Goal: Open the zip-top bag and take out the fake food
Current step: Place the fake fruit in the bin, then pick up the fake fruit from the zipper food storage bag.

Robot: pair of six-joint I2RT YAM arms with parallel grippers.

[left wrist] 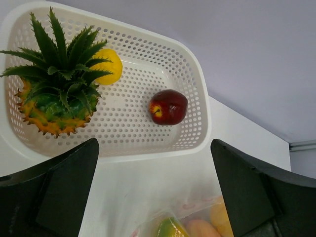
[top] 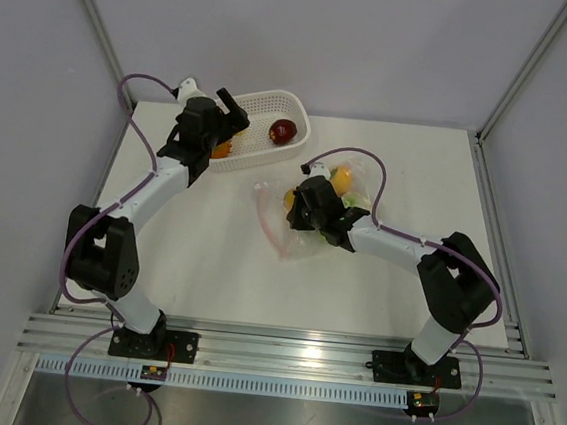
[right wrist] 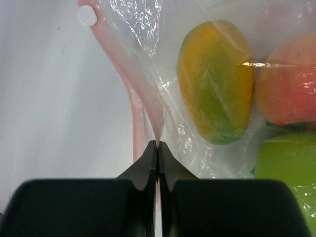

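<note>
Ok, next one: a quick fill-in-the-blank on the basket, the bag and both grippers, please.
1. The pineapple lies in the basket beside a dark ____ apple.
2. The left gripper, over the basket, stands ____.
3. The right gripper is shut on the bag's ____ zip strip.
Missing words: red; open; pink.

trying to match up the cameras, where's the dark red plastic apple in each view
Top external: the dark red plastic apple lies toward the right end of the white perforated plastic basket.
Left wrist: the apple is near the picture's centre, on the basket floor, right of the spiky plastic pineapple.
Right wrist: not in it.
Shared landmark: the clear plastic zip-top bag with a pink zip strip shows in all three.
</note>
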